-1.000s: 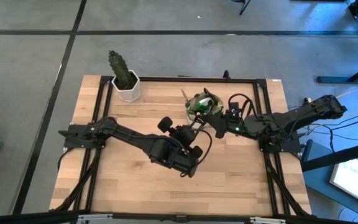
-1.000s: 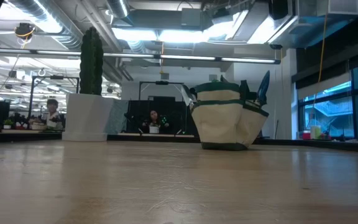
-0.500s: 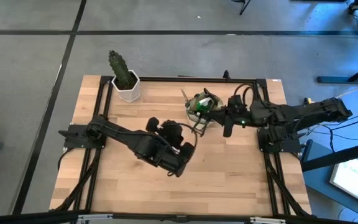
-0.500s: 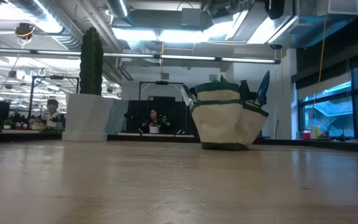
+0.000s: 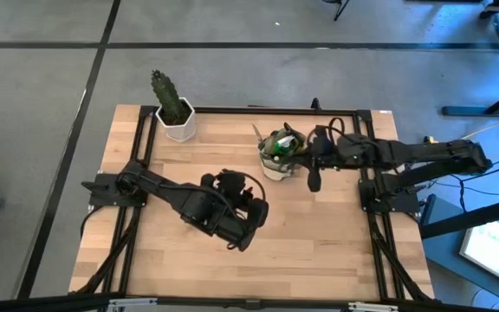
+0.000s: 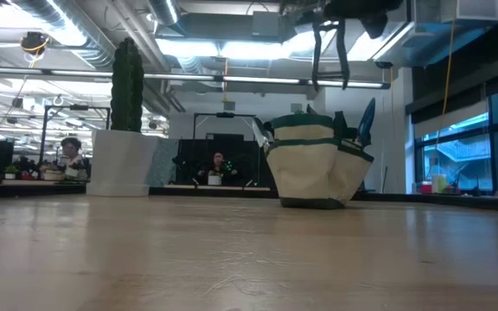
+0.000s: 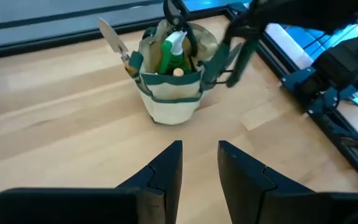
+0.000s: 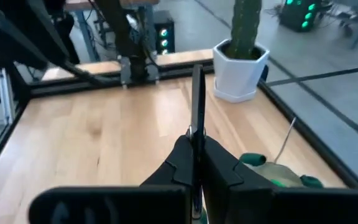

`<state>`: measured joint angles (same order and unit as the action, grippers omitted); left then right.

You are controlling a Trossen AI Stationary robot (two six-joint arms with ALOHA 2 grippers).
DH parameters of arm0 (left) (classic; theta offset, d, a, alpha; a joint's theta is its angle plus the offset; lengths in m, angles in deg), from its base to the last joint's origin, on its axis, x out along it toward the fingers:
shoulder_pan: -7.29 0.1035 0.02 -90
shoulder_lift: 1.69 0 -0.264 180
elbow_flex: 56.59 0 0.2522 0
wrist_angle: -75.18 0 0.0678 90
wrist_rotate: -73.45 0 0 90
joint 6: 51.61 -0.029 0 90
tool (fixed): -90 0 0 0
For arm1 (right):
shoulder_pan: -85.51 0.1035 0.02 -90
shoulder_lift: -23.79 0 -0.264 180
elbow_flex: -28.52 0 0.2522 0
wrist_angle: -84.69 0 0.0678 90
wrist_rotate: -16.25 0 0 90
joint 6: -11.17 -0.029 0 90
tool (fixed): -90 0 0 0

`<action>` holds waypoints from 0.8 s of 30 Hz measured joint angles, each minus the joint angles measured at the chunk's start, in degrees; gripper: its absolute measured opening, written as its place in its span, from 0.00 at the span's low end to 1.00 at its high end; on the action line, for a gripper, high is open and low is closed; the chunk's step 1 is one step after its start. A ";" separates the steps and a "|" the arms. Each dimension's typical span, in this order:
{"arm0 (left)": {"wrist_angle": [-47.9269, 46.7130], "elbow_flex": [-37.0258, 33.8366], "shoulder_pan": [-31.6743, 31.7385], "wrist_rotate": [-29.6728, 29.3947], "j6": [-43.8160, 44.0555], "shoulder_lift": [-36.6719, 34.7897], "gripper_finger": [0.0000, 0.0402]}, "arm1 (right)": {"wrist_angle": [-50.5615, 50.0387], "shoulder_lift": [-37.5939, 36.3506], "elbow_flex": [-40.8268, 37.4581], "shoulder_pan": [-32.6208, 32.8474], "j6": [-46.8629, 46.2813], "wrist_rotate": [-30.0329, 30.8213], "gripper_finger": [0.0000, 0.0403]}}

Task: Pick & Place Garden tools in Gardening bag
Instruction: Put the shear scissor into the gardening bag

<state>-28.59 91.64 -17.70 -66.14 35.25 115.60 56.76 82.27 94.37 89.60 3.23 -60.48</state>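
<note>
Left gripper (image 7: 199, 163): near edge of left wrist view, two dark fingers parted w/ a gap, nothing between them; in high view (image 5: 237, 236) it sits over bare wood at centre of frame, lower left of the bag, well apart from it.

Table: light wooden slatted top (image 5: 189, 165) w/ black frame rails; fills lower half of low view (image 6: 232, 259).

Gardening bag: small roundish olive-green and tan fabric bag (image 5: 277, 154), upper centre of high view; upright on the wood, right of centre in low view (image 6: 316, 168); upper centre in left wrist view (image 7: 169, 93).

Garden tools in bag: green plastic spray bottle (image 7: 168, 51) upright inside; silver trowel blade (image 7: 112, 36) sticking out of a side pocket at upper left of bag; dark handles (image 6: 366, 121) rising at bag's right side in low view. Other tools too crowded to tell apart.

Right gripper (image 5: 314, 179): just right of bag in high view, arm reaching in from frame right; fingers pressed together w/ a thin dark blade-like piece (image 8: 197, 99) between them in right wrist view, what it is cannot be told. Low view shows it (image 6: 330, 60) hanging at top of frame above the bag, clear of it.

Cactus: tall green cactus in white hexagonal pot (image 5: 175, 111), upper left corner of table, well apart from bag; left in low view (image 6: 126, 130).

Background: people seated far behind table, low view (image 6: 218, 166).
</note>
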 joint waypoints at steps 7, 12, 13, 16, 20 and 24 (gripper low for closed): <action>0.00 0.02 -0.16 1.09 1.62 0.21 0.24 | 1.20 4.65 0.00 -5.95 0.69 -9.11 0.03; 0.00 0.02 -0.28 1.26 1.95 0.21 0.24 | 5.57 6.96 0.01 -7.81 2.67 -9.40 0.03; 0.00 0.02 -0.40 1.45 1.95 0.21 0.24 | 5.75 7.37 0.02 -8.30 2.70 -9.54 0.03; 0.00 0.02 -0.64 1.90 1.95 0.21 0.24 | 6.05 8.74 0.00 -9.73 2.84 -11.05 0.03; 0.00 0.02 -0.86 3.73 2.01 0.21 0.24 | 6.26 10.66 0.00 -10.90 3.96 -12.03 0.03; 0.00 0.02 -1.29 4.77 2.17 0.21 0.24 | 10.28 12.26 0.00 -12.11 4.35 -13.96 0.03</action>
<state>-28.59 91.66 -19.00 -61.36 37.42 115.80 67.04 94.52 94.37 77.49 7.58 -74.44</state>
